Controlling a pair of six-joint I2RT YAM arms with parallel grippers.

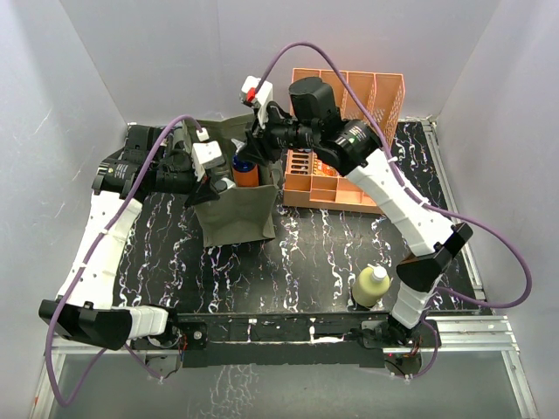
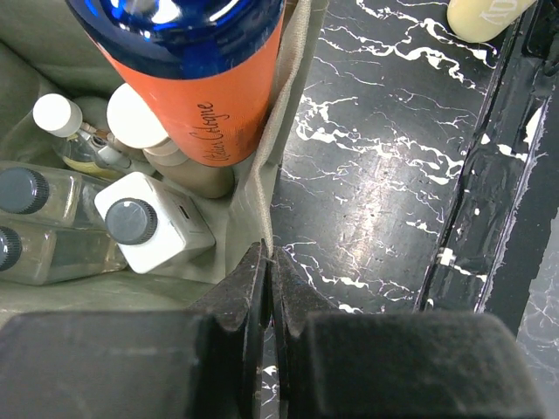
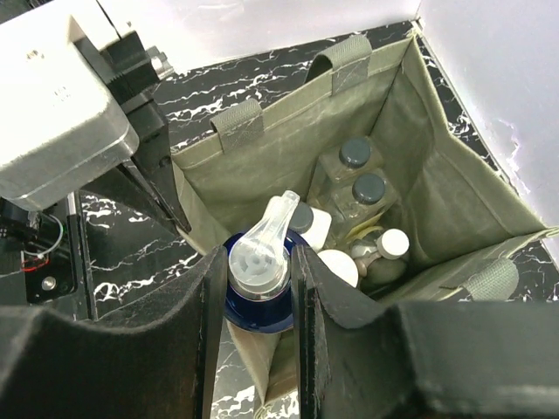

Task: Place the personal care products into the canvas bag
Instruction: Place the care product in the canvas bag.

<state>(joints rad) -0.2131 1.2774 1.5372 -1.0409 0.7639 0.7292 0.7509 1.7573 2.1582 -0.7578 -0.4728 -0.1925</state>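
I saw my right gripper (image 3: 257,278) clamped on the orange-blue bottle (image 2: 205,105), its script reading "Cologne", inside the canvas bag (image 3: 288,161), whose rim my left gripper (image 2: 267,260) pinched.

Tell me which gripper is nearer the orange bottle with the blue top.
Right. The right gripper clamps the orange bottle at the canvas bag's mouth; the left gripper pinches the rim alongside.

Orange-blue bottle (image 2: 201,96): top cut off by the left wrist view's upper edge; base visible inside the canvas bag (image 2: 229,253).
Pale yellow bottle (image 2: 480,16): outside the canvas bag; only one end shows at the frame corner.
Clear glass bottles (image 2: 61,199): inside the canvas bag; bodies cut off by the left edge.
Top external view: the canvas bag's mouth is largely covered by the left arm (image 1: 105,236) and right arm (image 1: 393,188).
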